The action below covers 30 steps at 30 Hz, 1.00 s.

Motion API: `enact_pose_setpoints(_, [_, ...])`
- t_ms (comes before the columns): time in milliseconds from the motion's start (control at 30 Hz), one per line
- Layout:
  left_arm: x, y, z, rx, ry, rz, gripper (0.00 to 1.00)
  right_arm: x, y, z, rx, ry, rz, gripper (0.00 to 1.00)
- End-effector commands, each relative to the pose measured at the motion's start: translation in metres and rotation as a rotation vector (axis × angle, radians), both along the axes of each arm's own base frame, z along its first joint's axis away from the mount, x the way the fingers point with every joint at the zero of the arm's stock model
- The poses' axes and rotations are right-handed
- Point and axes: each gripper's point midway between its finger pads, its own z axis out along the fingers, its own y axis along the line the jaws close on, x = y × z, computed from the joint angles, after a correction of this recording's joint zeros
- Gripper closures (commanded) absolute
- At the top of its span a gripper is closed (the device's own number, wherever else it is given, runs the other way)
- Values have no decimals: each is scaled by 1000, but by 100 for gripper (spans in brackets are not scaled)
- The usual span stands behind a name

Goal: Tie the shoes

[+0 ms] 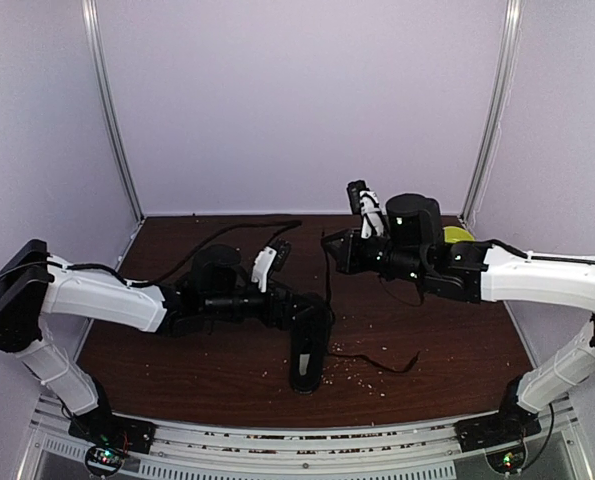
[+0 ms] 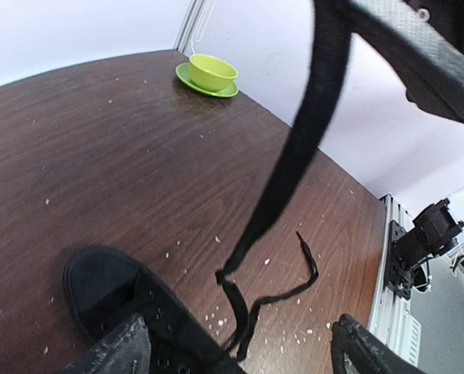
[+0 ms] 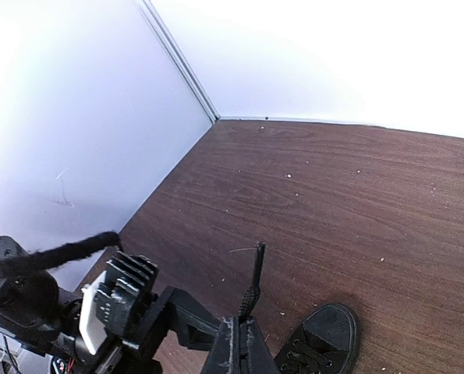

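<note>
Your left gripper [image 2: 239,336] gapes empty just over the sneaker [image 2: 107,284] — your right gripper [image 3: 243,323], higher up, is clamped on the lace [image 3: 256,271].

I can read no text, label, brand, number or sign in any of my three views.
</note>
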Motion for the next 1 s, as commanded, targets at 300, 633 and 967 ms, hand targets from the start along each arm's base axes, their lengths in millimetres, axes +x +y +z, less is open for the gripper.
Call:
enact_pose_setpoints(300, [12,-57,18,-67,-85,-111,44,-7,-34,32,156,-15,-110,100])
enact_pose_setpoints(633, [7,-72,8,-42,-50,-178,65,-13,-51,41,161,-22,-141,100])
enact_pose_setpoints(967, [7,-81,2,-2,-23,-207,89,-17,-61,40,169,-18,-162,100])
